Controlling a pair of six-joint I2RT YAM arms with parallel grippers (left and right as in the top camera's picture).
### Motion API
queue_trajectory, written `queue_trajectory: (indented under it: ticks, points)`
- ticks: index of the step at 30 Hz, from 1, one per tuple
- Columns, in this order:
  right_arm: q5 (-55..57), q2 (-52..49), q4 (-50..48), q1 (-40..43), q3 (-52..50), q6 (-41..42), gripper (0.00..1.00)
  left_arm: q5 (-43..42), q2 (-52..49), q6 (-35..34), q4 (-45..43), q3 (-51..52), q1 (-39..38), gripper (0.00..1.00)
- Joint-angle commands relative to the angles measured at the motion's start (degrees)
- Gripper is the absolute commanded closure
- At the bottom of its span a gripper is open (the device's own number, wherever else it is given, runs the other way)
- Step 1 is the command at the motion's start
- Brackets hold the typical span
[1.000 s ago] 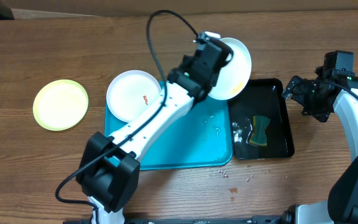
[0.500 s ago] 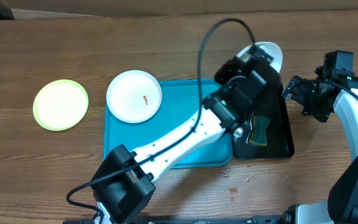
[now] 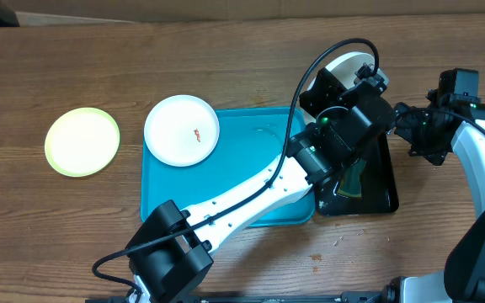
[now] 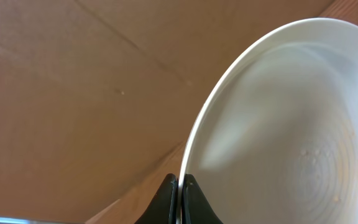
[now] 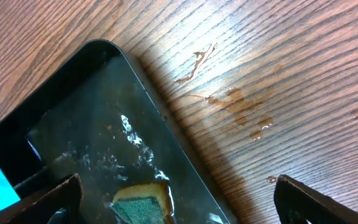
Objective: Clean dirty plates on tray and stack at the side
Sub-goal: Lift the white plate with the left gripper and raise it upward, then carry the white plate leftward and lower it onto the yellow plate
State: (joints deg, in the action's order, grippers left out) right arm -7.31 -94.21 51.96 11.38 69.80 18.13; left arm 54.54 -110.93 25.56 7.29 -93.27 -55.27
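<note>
My left gripper (image 4: 180, 186) is shut on the rim of a white plate (image 4: 291, 124), held tilted almost on edge above the black tray (image 3: 387, 189). Small specks dot the plate's face. From overhead, only the plate's top (image 3: 348, 64) shows behind the left gripper (image 3: 348, 93). A second white plate (image 3: 182, 129) with an orange smear lies on the far left corner of the turquoise tray (image 3: 226, 185). The green-rimmed plate (image 3: 82, 140) rests on the table at the left. My right gripper (image 3: 404, 128) hangs open beside the black tray's right edge.
The wet black tray (image 5: 73, 112) holds a yellow-green sponge (image 5: 143, 202), partly hidden overhead by my left arm. Brown wet marks (image 5: 235, 102) stain the wood beside it. Crumbs (image 3: 314, 252) lie near the table's front edge. A cardboard wall stands behind.
My left arm has swung right with the white plate, from over the turquoise tray's far right corner to over the black tray, tipping the plate more on edge. The right arm has stayed still.
</note>
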Motion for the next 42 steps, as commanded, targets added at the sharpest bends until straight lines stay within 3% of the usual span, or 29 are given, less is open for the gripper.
queue_trajectory:
  ticks: [1,6,16,18,23,27,34,37,42]
  points:
    - [-0.3,0.1,-0.2,0.2,0.7,-0.2,0.00,2.2,-0.3,1.4,-1.0,-1.7,-0.3,0.96]
    - [-0.3,0.1,-0.3,0.2,0.7,-0.2,0.00,2.2,-0.3,0.7,-2.0,-1.7,-0.3,0.96]
    - [-0.3,0.1,-0.3,0.2,0.7,-0.2,0.00,-2.0,-0.3,-9.0,-0.2,-1.7,-0.2,0.96]
    - [-0.3,0.1,-0.3,0.2,0.7,-0.2,0.00,-5.8,-0.3,-13.3,3.3,-1.7,0.0,0.96]
    - [-0.3,0.1,-0.2,0.2,0.7,-0.2,0.00,-22.3,-0.3,-32.2,14.3,-1.7,3.9,0.96]
    - [-0.3,0.1,-0.3,0.2,0.7,-0.2,0.00,-34.9,-0.1,-42.6,18.4,-1.8,11.3,0.96]
    - [-0.3,0.1,-0.3,0.2,0.7,-0.2,0.00,-67.6,0.5,-52.6,27.4,-1.8,31.7,0.96]
    - [-0.3,0.1,-0.2,0.2,0.7,-0.2,0.00,-72.5,0.5,-53.0,34.6,-1.8,42.4,0.96]
    - [-0.3,0.1,-0.3,0.2,0.7,-0.2,0.00,-73.6,0.5,-50.2,45.8,-1.8,58.4,0.96]
